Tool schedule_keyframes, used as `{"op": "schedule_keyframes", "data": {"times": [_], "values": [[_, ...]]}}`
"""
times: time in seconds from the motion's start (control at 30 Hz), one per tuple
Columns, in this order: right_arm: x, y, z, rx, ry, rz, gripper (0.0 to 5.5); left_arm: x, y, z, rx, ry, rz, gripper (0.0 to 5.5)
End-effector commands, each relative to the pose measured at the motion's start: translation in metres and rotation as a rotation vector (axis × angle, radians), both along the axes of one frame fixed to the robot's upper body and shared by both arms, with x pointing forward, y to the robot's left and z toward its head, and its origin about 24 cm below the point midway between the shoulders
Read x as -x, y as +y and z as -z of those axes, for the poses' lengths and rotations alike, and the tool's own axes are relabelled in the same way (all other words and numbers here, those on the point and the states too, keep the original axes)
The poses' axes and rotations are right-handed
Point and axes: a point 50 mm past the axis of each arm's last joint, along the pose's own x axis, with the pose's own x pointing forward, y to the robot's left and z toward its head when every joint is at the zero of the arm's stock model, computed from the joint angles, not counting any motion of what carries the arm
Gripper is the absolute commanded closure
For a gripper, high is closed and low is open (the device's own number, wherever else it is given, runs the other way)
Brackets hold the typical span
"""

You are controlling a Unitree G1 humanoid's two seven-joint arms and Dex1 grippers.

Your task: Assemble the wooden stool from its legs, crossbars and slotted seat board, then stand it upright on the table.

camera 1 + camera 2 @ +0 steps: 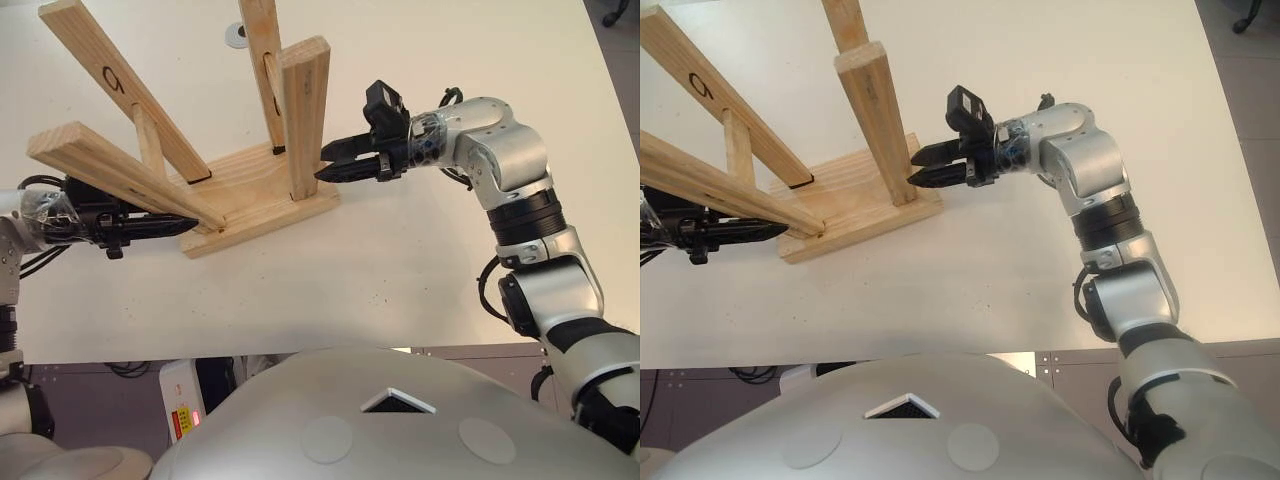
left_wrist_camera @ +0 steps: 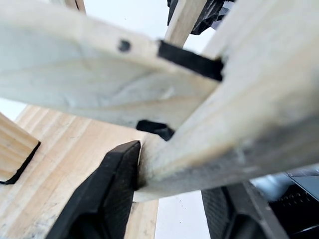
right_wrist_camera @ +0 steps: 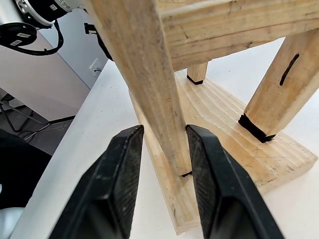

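Left eye view: stool point(image 1: 236, 178) inverted, seat board point(image 1: 265, 212) flat on the table point(image 1: 400, 270), legs raised. Right gripper point(image 1: 320, 162) is beside the near-right leg point(image 1: 305, 110) just above the board; left gripper point(image 1: 188, 224) is at the slanting near-left leg point(image 1: 110, 170) near its base

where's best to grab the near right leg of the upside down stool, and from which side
Low on the near right leg, just above the seat board, coming level from the robot's right. Its squared section offers flat parallel faces, likely stiffest near the joint. The right end effector sits there.
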Motion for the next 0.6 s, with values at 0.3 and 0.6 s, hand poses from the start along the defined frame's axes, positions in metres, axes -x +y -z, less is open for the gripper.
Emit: {"op": "schedule_keyframes", "data": {"times": [0.3, 0.6], "values": [[0.009, 0.013, -0.002, -0.083, 0.221, -0.038, 4.12, -0.003, -0.017, 0.006, 0.098, 0.063, 0.042, 3.84], [0.026, -0.015, -0.022, -0.140, 0.548, -0.072, 4.43, -0.022, -0.050, -0.011, 0.315, 0.206, -0.099, 4.25]]}}
